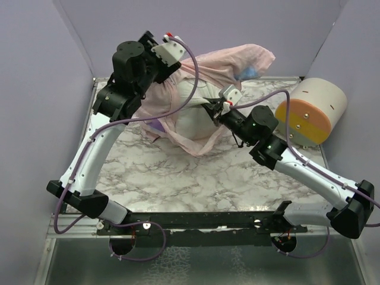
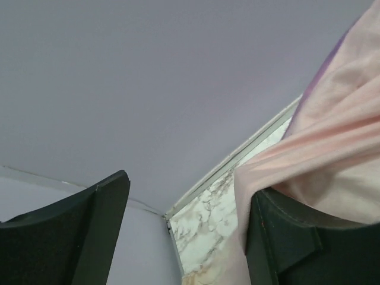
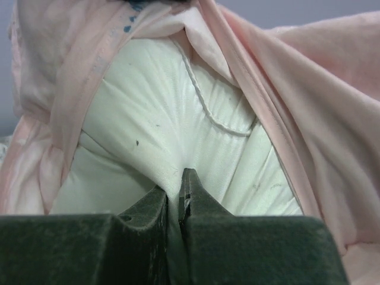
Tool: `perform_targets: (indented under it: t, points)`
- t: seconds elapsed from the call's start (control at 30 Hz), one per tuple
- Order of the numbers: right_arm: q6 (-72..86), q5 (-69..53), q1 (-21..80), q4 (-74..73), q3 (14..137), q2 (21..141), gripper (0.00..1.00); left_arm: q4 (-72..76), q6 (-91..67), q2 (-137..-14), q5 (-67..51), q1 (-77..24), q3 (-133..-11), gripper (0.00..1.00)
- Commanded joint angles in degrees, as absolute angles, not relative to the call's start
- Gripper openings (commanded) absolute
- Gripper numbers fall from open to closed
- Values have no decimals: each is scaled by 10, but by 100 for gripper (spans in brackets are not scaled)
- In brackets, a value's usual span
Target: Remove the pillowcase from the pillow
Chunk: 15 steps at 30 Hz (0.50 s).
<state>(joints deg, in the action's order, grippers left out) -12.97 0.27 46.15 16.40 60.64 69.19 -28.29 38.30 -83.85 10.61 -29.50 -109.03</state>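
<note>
The white pillow (image 1: 191, 116) lies at the back of the table, half out of the pale pink, inside-out pillowcase (image 1: 237, 62). My right gripper (image 1: 211, 108) is shut on a fold of the pillow (image 3: 160, 119), with the pillowcase (image 3: 309, 101) bunched around and behind it; the right gripper (image 3: 181, 181) pinches white cloth between its pads. My left gripper (image 1: 176, 70) is raised over the pillowcase's left side. In the left wrist view the left gripper (image 2: 190, 184) stands open, nothing between its jaws, and pink pillowcase (image 2: 338, 136) drapes over its right finger (image 2: 285, 237).
A cream-and-orange cylinder (image 1: 312, 110) stands at the right edge of the marble table (image 1: 178, 178). Lilac walls (image 1: 41, 89) close in the left, back and right sides. The table's far left corner (image 2: 172, 217) shows between the left fingers.
</note>
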Motion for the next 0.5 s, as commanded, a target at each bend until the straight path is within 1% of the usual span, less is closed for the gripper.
perform_targets:
  t: [0.0, 0.03, 0.07, 0.13, 0.2, 0.33, 0.47]
  points:
    - [-70, 16, 445, 84, 708, 698, 1, -335, 324, -835, 100, -249, -1176, 89]
    - [-61, 18, 445, 65, 742, 716, 1, -361, 297, -838, 61, -251, -1202, 98]
    - [-53, 23, 445, 44, 782, 734, 1, -382, 271, -841, 30, -252, -1229, 99]
    - [-37, 30, 445, 13, 852, 774, 1, -397, 225, -838, -18, -254, -1265, 99]
    - [-26, 27, 445, -19, 919, 814, 1, -393, 193, -822, -51, -255, -1269, 99]
    - [1, 3, 445, -91, 1050, 892, 1, -386, 146, -777, -99, -255, -1246, 99]
    - [9, 3, 455, -145, 1140, 956, 1, -378, 139, -745, -132, -256, -1207, 99]
